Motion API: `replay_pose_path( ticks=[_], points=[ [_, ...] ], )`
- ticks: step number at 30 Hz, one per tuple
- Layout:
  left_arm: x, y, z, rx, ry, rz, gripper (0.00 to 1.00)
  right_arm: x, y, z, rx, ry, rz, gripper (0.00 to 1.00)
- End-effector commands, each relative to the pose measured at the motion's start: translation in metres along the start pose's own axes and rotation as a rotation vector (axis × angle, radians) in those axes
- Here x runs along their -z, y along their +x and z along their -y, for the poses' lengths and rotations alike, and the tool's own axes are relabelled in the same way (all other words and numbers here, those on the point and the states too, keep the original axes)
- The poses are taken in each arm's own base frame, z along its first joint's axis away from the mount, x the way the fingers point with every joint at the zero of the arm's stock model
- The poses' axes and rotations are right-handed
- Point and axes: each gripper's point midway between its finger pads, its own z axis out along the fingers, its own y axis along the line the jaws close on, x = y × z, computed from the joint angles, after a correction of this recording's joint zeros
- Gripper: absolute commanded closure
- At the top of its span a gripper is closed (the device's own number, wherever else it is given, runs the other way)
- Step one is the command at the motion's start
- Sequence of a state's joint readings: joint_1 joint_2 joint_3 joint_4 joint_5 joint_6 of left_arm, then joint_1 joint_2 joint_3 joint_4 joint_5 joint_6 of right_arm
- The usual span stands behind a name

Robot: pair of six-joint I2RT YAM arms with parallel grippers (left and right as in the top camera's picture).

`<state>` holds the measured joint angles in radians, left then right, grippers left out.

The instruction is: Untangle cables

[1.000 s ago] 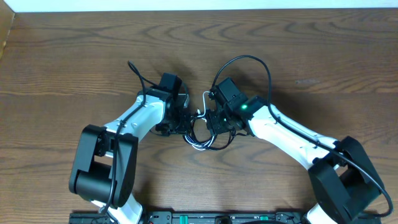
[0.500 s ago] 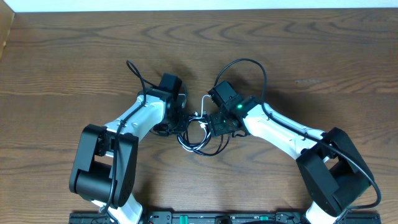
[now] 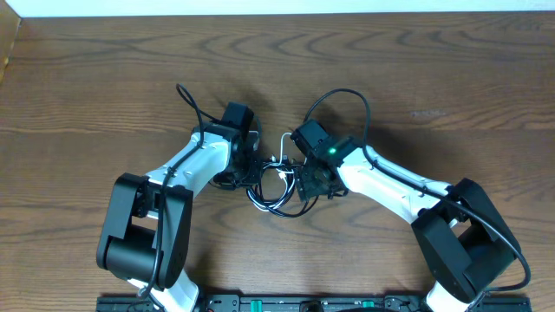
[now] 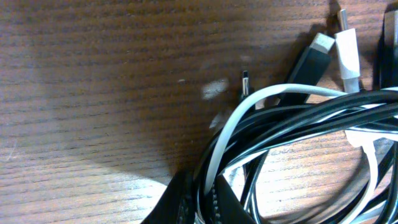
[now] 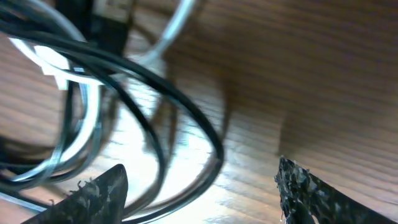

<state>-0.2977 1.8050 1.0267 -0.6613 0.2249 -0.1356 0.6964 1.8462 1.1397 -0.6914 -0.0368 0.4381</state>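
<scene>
At the near edge of the overhead view, the left arm (image 3: 178, 169) and the right arm (image 3: 390, 184) are seen reaching inward and away from their bases, so that the two meet over the middle of the wooden surface (image 3: 434, 69).

The left tool (image 3: 251, 169) is closed narrowly on the cables (image 3: 276, 198). In its wrist view the fingers (image 4: 177, 202) are pressed together at the bottom of the frame, with a white cord (image 4: 217, 143) and black strands pinched between them. Beyond the fingers the bundle is spread in loose, overlapping loops lying on the surface. Farther out, a black plug (image 4: 311, 56) with a metal tip and a white plug (image 4: 347, 53) are laid side by side, pointing away.

The right tool (image 3: 305, 182) is held wide above the same bundle, just beside the left one. In its wrist view the two fingers (image 5: 99, 193) stand well apart at the bottom corners, and nothing is gripped. A black loop (image 5: 186, 118) is seen beneath the gap, with white and black strands beyond it to the left.

The tangle is thus placed between the two tools, at the centre of the surface.
</scene>
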Motion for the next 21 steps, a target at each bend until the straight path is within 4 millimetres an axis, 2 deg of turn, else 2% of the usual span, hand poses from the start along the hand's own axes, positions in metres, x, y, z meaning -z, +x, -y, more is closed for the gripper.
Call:
replay_pose_path(
  ticks=[1,4,6,11,21],
  points=[
    [-0.005,0.005,-0.017,0.042,-0.092,-0.013,0.92,-0.01,0.012,0.023,-0.003,0.111,-0.01,0.25],
    [-0.004,0.005,-0.025,0.073,-0.138,-0.007,0.92,-0.016,0.021,0.043,0.001,0.204,-0.007,0.21],
    [-0.004,0.005,-0.025,0.073,-0.138,-0.007,0.92,-0.017,0.025,0.06,0.009,0.283,-0.001,0.14],
    [-0.004,0.005,-0.025,0.073,-0.138,-0.007,0.92,-0.016,0.033,0.1,0.1,0.44,-0.018,0.05],
    [-0.004,0.004,-0.025,0.073,-0.138,-0.007,0.92,-0.012,0.031,0.152,-0.057,0.485,-0.045,0.06]
  ],
)
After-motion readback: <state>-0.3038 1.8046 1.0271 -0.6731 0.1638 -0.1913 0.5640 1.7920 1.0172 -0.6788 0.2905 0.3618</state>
